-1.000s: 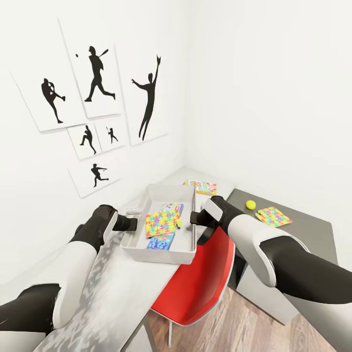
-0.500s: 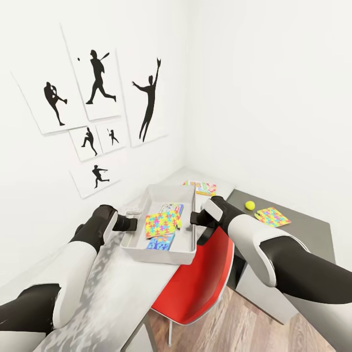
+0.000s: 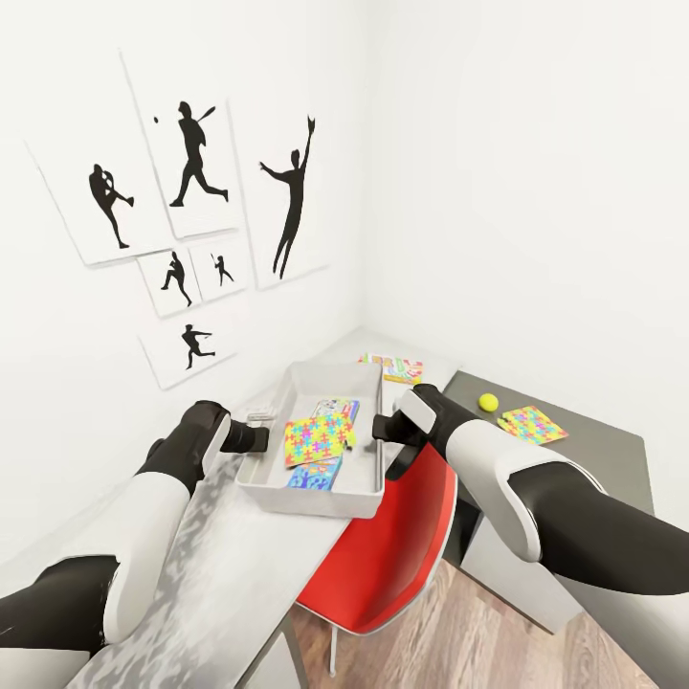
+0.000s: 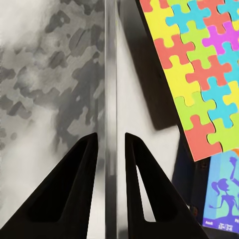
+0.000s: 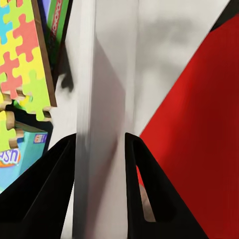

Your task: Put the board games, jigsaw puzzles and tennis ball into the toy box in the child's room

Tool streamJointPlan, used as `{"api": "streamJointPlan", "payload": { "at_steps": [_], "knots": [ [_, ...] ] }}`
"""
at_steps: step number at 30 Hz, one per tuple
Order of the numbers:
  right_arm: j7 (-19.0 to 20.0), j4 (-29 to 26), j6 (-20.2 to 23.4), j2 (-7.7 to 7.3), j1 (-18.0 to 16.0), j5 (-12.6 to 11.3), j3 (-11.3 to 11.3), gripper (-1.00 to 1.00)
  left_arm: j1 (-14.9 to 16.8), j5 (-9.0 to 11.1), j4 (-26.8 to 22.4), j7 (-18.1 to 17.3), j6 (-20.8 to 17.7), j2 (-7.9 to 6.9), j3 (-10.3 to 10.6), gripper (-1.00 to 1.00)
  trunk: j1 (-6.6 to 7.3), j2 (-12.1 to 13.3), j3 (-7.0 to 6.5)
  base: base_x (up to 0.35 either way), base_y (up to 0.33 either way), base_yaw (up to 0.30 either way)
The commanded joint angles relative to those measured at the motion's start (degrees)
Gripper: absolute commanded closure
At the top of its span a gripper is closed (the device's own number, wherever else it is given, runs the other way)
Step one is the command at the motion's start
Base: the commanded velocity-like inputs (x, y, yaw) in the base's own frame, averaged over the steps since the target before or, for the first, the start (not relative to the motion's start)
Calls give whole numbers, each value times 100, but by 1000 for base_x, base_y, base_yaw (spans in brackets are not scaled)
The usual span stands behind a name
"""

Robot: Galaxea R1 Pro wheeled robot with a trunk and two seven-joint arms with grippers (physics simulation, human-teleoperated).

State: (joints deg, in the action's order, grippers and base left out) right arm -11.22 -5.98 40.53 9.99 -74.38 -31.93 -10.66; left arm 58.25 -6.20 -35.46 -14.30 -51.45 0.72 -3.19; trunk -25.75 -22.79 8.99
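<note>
Now both my pincers clamp the toy box (image 3: 316, 478): my left pincer (image 3: 260, 433) is closed over its left wall, my right pincer (image 3: 376, 428) closed over its right wall, each wall seen between the fingers in the wrist views. The box is held up over the pale worktop (image 3: 220, 574), above a red chair (image 3: 383, 565). Inside lie one jigsaw puzzle (image 3: 319, 435), tilted over a light blue board game (image 3: 316, 473), with another printed box beneath at the far side. Over the last second the box has stayed fixed between my pincers while the room has drifted slightly in view, so I judge the box is already being carried. Outstanding items: a board game (image 3: 392, 366) on the far worktop, and the tennis ball (image 3: 489, 402) just beside the second jigsaw puzzle (image 3: 533, 424) on the dark lower wing at right.
</note>
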Motion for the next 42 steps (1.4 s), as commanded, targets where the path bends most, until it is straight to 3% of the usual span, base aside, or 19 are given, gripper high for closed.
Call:
{"api": "streamJointPlan", "payload": {
  "at_steps": [1, 20, 42],
  "knots": [
    [-38, -61, -116, 1, -6, -25, 63, 100, 2, 56, 4, -35, -40, 16, -15, 100, -3, -13, 13, 0, 0, 0],
    [-38, -61, -123, 1, -6, -24, 63, 100, 2, 57, 4, -37, -56, 20, -17, 100, -3, -13, 8, 0, 0, 0],
    [-38, -61, -125, 1, -6, -26, 64, 100, 2, 49, 4, -37, -58, 21, -21, 100, -3, -13, -182, 0, 0, 61]
  ]
}}
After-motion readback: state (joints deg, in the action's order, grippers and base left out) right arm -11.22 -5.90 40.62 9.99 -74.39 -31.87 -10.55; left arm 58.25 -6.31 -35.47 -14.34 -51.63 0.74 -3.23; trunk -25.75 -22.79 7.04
